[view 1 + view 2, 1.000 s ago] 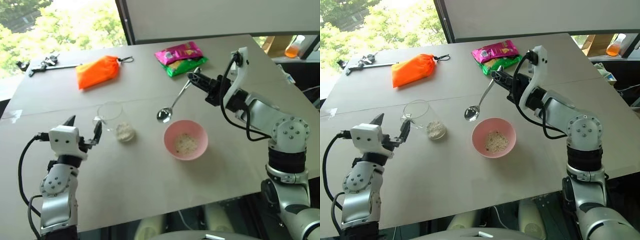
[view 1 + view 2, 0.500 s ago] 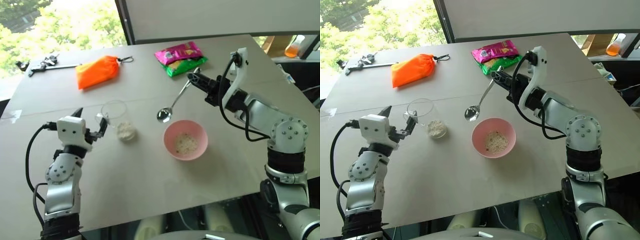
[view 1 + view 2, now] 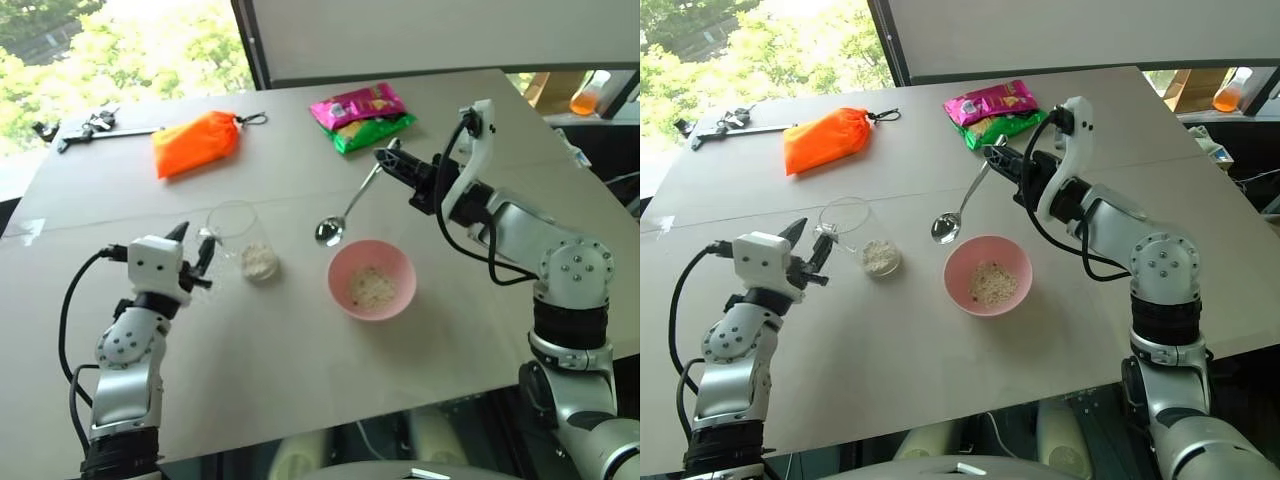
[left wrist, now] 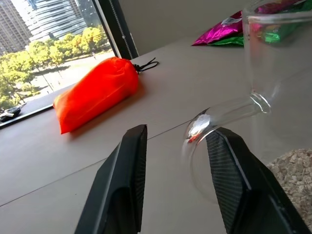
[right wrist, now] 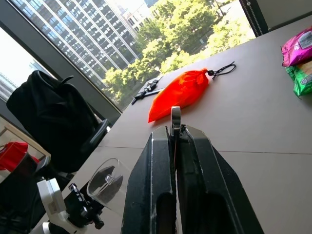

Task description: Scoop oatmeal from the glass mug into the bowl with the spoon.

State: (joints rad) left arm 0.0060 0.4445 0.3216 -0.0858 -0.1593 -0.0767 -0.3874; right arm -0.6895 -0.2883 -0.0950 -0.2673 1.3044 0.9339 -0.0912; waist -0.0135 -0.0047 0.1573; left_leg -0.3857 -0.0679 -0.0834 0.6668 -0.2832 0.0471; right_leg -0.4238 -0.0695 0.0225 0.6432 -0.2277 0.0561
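Note:
The glass mug stands left of centre on the table, with oatmeal in its bottom. My left gripper is level at the mug's side, open. The thin handle sits between its fingers, close to one finger and clear of the other. To the right is the pink bowl, holding a little oatmeal. My right gripper is shut on the spoon's handle. The spoon hangs slanted, its empty scoop just above the table between mug and bowl.
An orange pouch, pink and green snack packs and a dark metal tool with keys lie along the table's far side. An orange bottle stands beyond the right edge.
My left gripper has moved right up to the mug's handle and its fingers have narrowed around it. The mug has slid slightly right. The right arm and spoon have stayed still.

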